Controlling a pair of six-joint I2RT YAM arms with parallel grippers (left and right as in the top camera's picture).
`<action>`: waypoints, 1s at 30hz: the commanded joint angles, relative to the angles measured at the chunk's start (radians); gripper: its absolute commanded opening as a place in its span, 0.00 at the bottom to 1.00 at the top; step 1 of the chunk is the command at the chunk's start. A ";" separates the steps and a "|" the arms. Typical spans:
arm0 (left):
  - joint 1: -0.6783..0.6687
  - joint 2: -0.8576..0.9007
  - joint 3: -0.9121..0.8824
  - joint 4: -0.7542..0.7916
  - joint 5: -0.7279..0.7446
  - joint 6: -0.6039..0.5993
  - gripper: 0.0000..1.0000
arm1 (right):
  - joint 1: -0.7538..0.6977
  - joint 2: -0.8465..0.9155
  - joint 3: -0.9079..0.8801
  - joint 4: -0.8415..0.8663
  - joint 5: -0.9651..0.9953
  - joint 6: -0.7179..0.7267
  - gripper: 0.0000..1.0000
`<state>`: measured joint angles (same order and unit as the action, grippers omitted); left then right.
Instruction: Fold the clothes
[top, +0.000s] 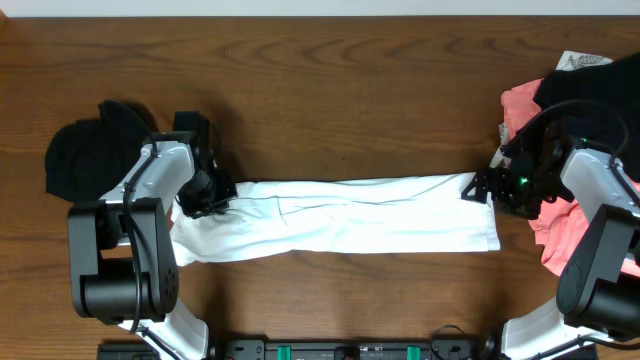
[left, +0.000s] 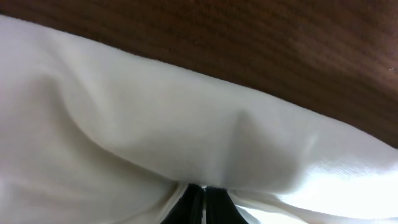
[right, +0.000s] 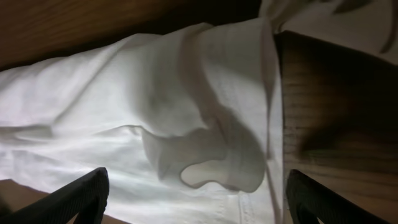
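A white garment (top: 340, 215) lies stretched in a long band across the middle of the wooden table. My left gripper (top: 207, 198) is shut on its left end; in the left wrist view the white cloth (left: 155, 118) bunches into the closed black fingers (left: 202, 205). My right gripper (top: 497, 188) is at the garment's right end, fingers wide open (right: 196, 199) just above the white cloth (right: 155, 93), with a folded corner (right: 214, 168) between them. It holds nothing.
A black garment (top: 90, 150) lies in a heap at the left. A pile of pink (top: 560, 235) and black clothes (top: 590, 95) sits at the right edge, partly under my right arm. Bare wood (top: 340, 90) runs behind the white garment.
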<state>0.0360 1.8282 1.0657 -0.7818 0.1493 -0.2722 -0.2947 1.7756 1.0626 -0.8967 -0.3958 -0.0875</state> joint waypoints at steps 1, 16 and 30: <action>0.024 0.068 -0.037 0.010 -0.134 0.009 0.06 | -0.007 0.005 -0.009 0.010 0.034 0.014 0.89; 0.024 0.068 -0.037 0.010 -0.134 0.010 0.06 | -0.007 0.005 -0.173 0.188 -0.022 0.113 0.92; 0.024 0.068 -0.037 0.009 -0.134 0.010 0.06 | -0.005 0.005 -0.285 0.217 -0.034 0.132 0.88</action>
<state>0.0360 1.8282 1.0657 -0.7815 0.1493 -0.2722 -0.2955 1.7004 0.8631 -0.6628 -0.4797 0.0162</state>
